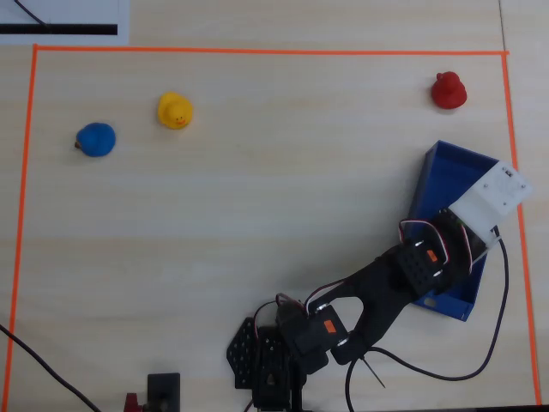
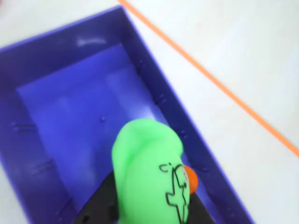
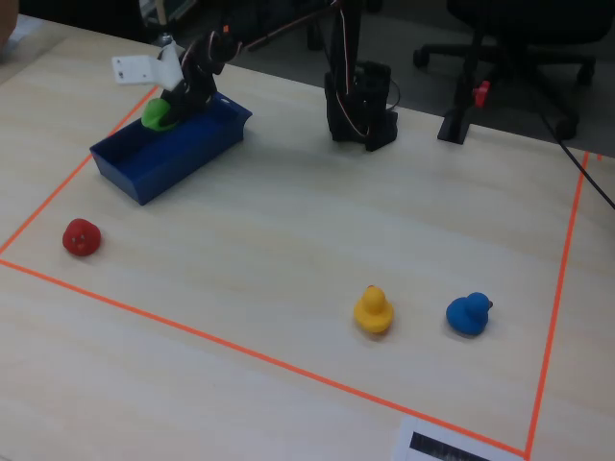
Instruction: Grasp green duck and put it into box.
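Pincer (image 3: 165,108) clamped on the green duck (image 2: 149,172), black fingers (image 2: 100,205) pressed against its lower sides in the wrist view. Duck held above the floor of the box (image 2: 70,112), inside its walls, near the right-hand wall in that view, orange beak turned toward that wall. In the fixed view, same green duck (image 3: 157,114) poised over the box (image 3: 163,158) at its far end. Elsewhere on the counter (image 3: 307,230): red duck (image 3: 81,236) close to the box, yellow duck (image 3: 373,309) and blue duck (image 3: 469,313) well apart from it.
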Motion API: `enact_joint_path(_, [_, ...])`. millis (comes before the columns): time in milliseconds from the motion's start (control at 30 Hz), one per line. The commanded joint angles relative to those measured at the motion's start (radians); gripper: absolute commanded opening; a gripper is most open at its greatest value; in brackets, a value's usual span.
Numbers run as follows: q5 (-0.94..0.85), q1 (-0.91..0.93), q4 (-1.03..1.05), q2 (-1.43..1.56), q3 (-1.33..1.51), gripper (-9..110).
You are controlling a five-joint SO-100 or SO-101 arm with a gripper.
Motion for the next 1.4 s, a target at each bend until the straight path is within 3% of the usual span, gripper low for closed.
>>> enact_joint_path(0, [-0.011, -0.018, -0.069, 0.067, 0.048, 0])
enact_joint_path(67, [-0.006, -0.025, -0.046, 0.071, 0.04, 5])
enact_joint_path(167, [-0.028, -0.029, -0.02, 0.074, 0.04, 26])
enact_joint_path(600, [-0.035, -0.043, 0.086, 0.094, -0.043, 32])
enact_joint_path(800, [0.175, -0.146, 0.133, 0.189, -0.132, 25])
enact_joint_path(933, [0.334, -0.313, 0.344, 0.316, -0.233, 15])
enact_joint_path(1033, [0.325, -0.494, 0.577, 0.446, -0.215, 0])
enact_joint_path(1233, [0.321, -0.859, 1.042, 0.749, -0.002, 0])
enact_joint_path(1367, [0.319, -1.003, 1.305, 0.914, 0.143, 0])
